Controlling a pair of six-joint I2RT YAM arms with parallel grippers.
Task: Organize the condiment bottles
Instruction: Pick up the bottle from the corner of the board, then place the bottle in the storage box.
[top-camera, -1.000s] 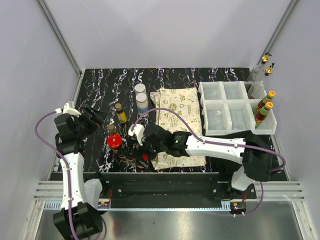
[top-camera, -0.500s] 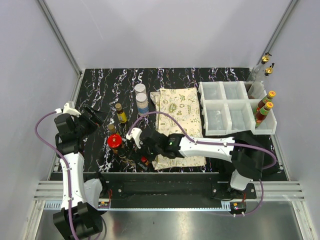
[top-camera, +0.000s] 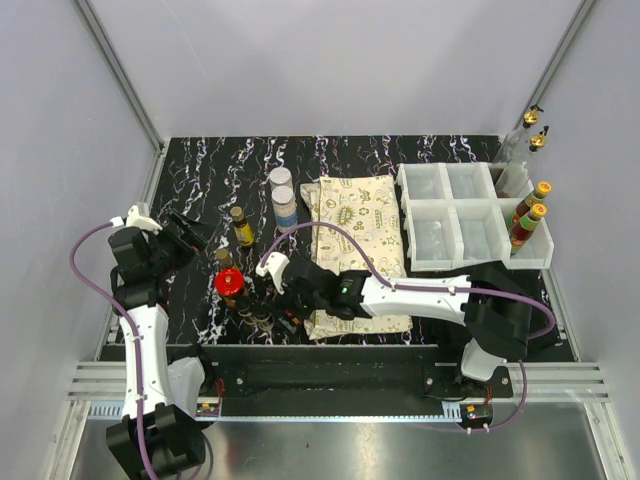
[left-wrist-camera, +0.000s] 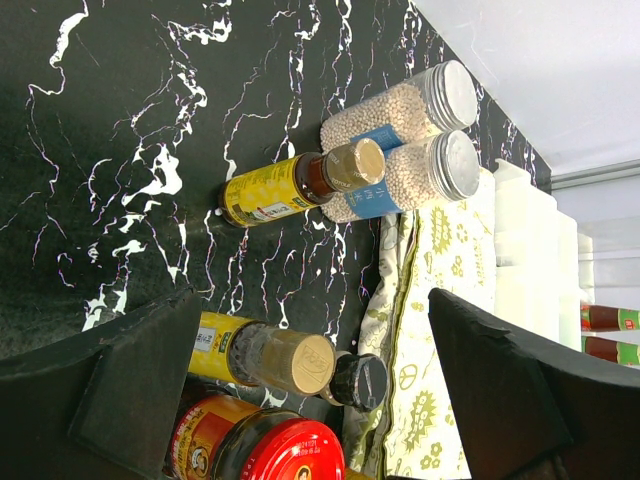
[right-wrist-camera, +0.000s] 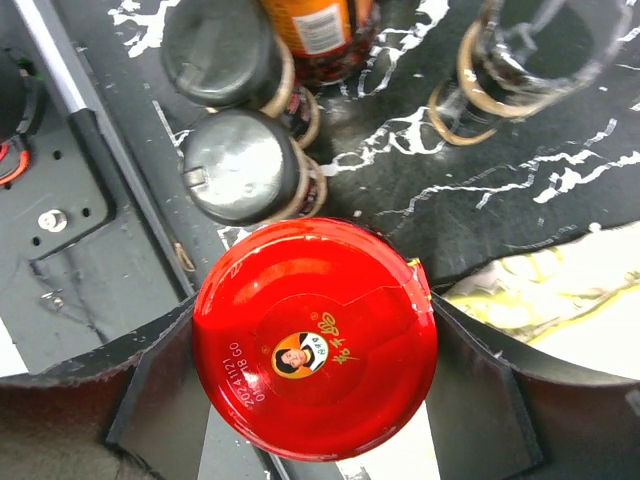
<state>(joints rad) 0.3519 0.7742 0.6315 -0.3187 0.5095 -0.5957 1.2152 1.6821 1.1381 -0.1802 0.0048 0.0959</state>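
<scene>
The right gripper (right-wrist-camera: 315, 388) reaches at a slant over a red-lidded jar (right-wrist-camera: 315, 335). Its dark fingers (right-wrist-camera: 150, 395) lie against opposite sides of the round lid, so it reads as clamped on the jar, though how firmly cannot be told. The jar is upright and between the fingers, its long axis running along the wrist camera's line of sight. The next move therefore looks like a plain vertical lift.

In the overhead view the right gripper (top-camera: 287, 300) sits low and left of centre and hides the jar. The white bins (top-camera: 470, 215) lie to the right and higher in that frame, across the cream cloth (top-camera: 360, 230). The right arm is plainly the nearer one.

The lid is glossy red, with a small printed portrait and a stamped code. Two dark-capped bottles (right-wrist-camera: 240, 165) stand just beside it, toward the upper left of the wrist frame. They are round, and could be brushed on the way up.

The left gripper (left-wrist-camera: 312, 300) hangs with its jaws wide apart and empty, at the left of the cluster (top-camera: 185, 235). Below it are a gold-capped bottle (left-wrist-camera: 300, 185) with a yellow label and two clear jars (left-wrist-camera: 420, 140) of pale grains. The tabletop (top-camera: 200, 165) is black with white marble veins. The bins are translucent and square-walled, with two orange bottles (top-camera: 530, 215) at their right end.
</scene>
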